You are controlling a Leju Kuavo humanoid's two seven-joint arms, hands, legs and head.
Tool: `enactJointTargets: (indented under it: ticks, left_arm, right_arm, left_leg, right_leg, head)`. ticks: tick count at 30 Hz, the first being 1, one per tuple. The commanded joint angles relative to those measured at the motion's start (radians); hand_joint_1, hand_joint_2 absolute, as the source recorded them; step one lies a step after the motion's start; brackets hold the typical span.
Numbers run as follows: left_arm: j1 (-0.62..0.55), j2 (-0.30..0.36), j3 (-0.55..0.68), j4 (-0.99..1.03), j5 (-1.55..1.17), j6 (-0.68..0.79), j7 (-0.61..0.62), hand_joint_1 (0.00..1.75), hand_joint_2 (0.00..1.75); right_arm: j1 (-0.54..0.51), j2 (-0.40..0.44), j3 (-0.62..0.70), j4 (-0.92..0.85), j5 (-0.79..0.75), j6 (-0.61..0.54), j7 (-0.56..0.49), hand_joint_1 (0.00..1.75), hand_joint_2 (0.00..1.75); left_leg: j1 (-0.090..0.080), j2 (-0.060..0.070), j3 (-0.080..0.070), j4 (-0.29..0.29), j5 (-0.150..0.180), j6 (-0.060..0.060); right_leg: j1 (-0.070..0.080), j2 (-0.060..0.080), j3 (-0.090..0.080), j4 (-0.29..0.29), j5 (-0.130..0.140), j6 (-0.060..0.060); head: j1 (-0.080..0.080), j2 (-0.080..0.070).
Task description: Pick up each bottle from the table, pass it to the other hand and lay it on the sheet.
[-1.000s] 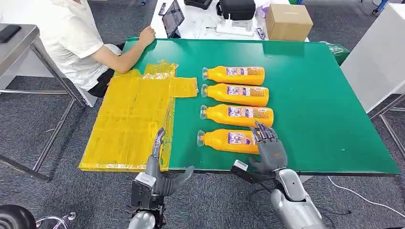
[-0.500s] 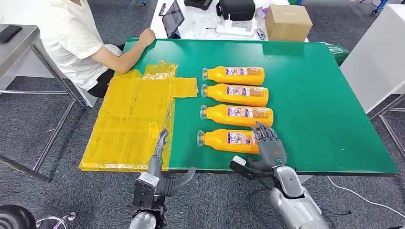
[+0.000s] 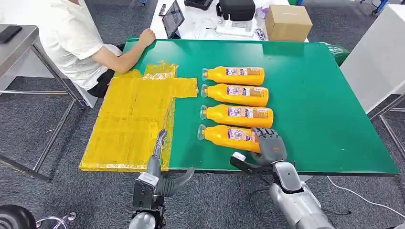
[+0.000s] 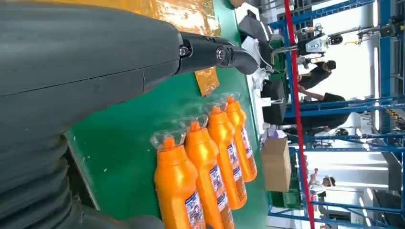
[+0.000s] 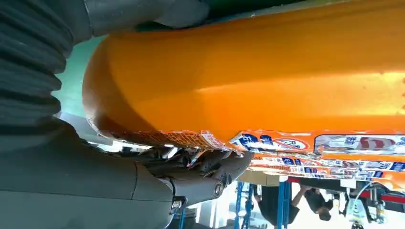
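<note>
The right hand has its dark fingers wrapped around the fat end of the nearest orange bottle. Its thumb sticks out by the table's front edge. This bottle is tilted a little next to the others, and its clear cap points at the yellow sheet. I cannot tell if the bottle is off the table or resting on it. In the right wrist view the bottle's orange side is very close, with the blue and white label just beside the fingers.

The left hand is loose and holds nothing. Its fingers point up over the front edge of the sheet, and its thumb is spread out to the side.

3 more orange bottles lie flat in a row on the green table, farther from the robot: the second bottle, the third bottle and the farthest bottle. All have their caps pointing toward the sheet.

The sheet covers the left part of the table and hangs past its edge. A person in a white shirt sits beside it, with an arm on the table's far corner. A cardboard box stands on a white table behind.
</note>
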Motion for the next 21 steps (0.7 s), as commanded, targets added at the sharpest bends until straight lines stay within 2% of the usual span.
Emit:
enactJointTargets:
  ticks: [1, 7, 8, 11, 14, 16, 18, 21]
  left_arm:
    - [-0.007, 0.017, 0.012, 0.004, 0.003, -0.009, 0.009, 0.00, 1.75]
    - [-0.004, 0.019, 0.011, 0.001, 0.004, -0.011, 0.008, 0.00, 1.75]
    - [-0.004, 0.021, 0.010, -0.001, 0.005, -0.012, 0.007, 0.00, 1.75]
    - [0.010, 0.006, 0.037, -0.007, 0.055, -0.004, -0.005, 0.00, 1.75]
    - [0.008, 0.009, 0.039, -0.009, 0.088, -0.012, 0.000, 0.00, 1.75]
    - [0.000, 0.000, 0.079, 0.013, 0.232, -0.021, 0.007, 0.00, 1.75]
    - [-0.003, -0.002, 0.084, 0.022, 0.293, -0.036, 0.016, 0.00, 1.75]
    - [-0.009, 0.004, 0.073, 0.035, 0.335, -0.048, 0.018, 0.00, 1.75]
  right_arm:
    - [-0.032, 0.006, 0.005, 0.122, -0.072, 0.038, -0.045, 1.75, 1.75]
    - [-0.022, 0.011, -0.002, 0.111, -0.108, 0.051, -0.073, 1.75, 1.75]
    - [-0.006, 0.024, -0.032, 0.087, -0.215, 0.106, -0.156, 1.75, 1.75]
    - [0.047, 0.036, -0.063, -0.002, -0.388, 0.170, -0.282, 1.75, 1.75]
    - [0.066, 0.039, -0.062, -0.040, -0.416, 0.173, -0.290, 1.75, 1.75]
    - [0.102, 0.064, -0.086, -0.121, -0.539, 0.209, -0.360, 1.75, 1.75]
    - [0.120, 0.075, -0.091, -0.168, -0.582, 0.211, -0.385, 1.75, 1.75]
    - [0.133, 0.077, -0.082, -0.215, -0.607, 0.218, -0.378, 1.75, 1.75]
  left_leg:
    - [0.000, 0.002, 0.005, -0.001, -0.001, 0.002]
    - [0.000, 0.000, 0.005, -0.001, -0.001, 0.001]
    - [0.001, 0.001, 0.006, -0.002, -0.001, 0.001]
    - [0.001, 0.000, 0.007, -0.002, -0.001, 0.001]
    - [0.001, 0.001, 0.006, -0.001, -0.001, 0.001]
    - [0.001, 0.002, 0.007, -0.002, -0.002, 0.000]
    - [0.001, 0.004, 0.009, -0.002, -0.002, 0.000]
    - [0.001, 0.004, 0.006, -0.001, -0.002, 0.000]
  right_leg:
    - [0.001, 0.000, 0.005, -0.002, 0.000, -0.003]
    - [0.001, -0.001, 0.005, -0.002, -0.001, -0.003]
    - [0.002, -0.001, 0.007, -0.002, -0.001, -0.004]
    - [0.002, -0.001, 0.007, -0.003, -0.001, -0.004]
    - [0.002, -0.001, 0.006, -0.002, -0.001, -0.003]
    - [0.002, 0.001, 0.006, -0.002, -0.001, -0.003]
    - [0.002, 0.001, 0.007, -0.002, -0.001, -0.005]
    - [0.001, 0.001, 0.004, -0.001, 0.000, -0.003]
  head:
    - [0.000, 0.000]
    - [0.000, 0.000]
    - [0.000, 0.000]
    - [0.000, 0.000]
    - [0.000, 0.000]
    - [0.000, 0.000]
    - [0.000, 0.000]
    - [0.000, 0.000]
